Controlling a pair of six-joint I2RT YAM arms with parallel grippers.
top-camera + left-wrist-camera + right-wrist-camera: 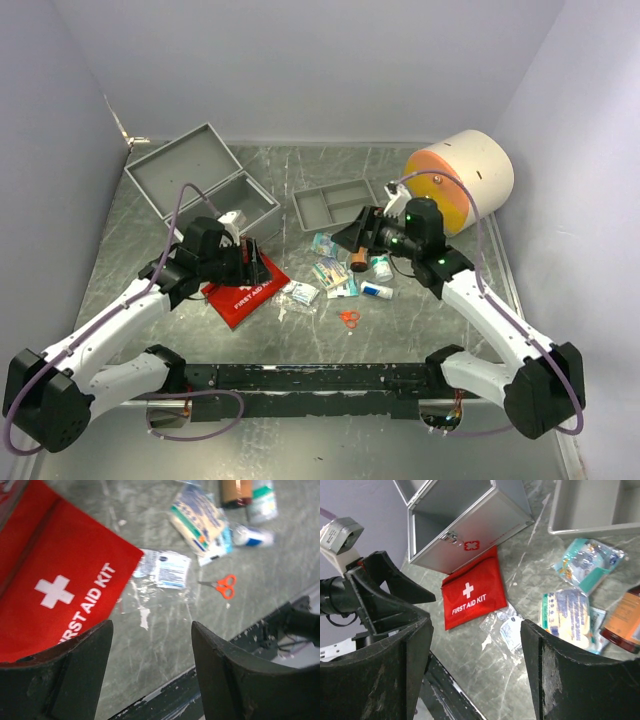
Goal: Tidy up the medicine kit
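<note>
red fabric marks the first aid pouch [245, 290], which lies flat on the bench [420, 330] with its far edge at the front of the open grey case [200, 180]. the left end effector [250, 262] hovers over the pouch's near edge, released, with nothing between its fingers. the left wrist view shows one finger [80, 670] over the red fabric and the other over bare bench, a straddle suited to pinching that edge. whether the finger touches the fabric cannot be told. the right end effector [362, 232] is also released and empty. it hangs above the loose supplies: gauze packs [330, 272], a brown bottle [359, 262], a white tube [378, 291], clear sachets [300, 293] and orange scissors [349, 318]. these lie scattered between the arms, all outside the case. the grey tray insert [335, 205] sits beside the case, probably to receive the small items. judgement: sorting has barely begun, and each arm is stationed over the items on its own side.
</note>
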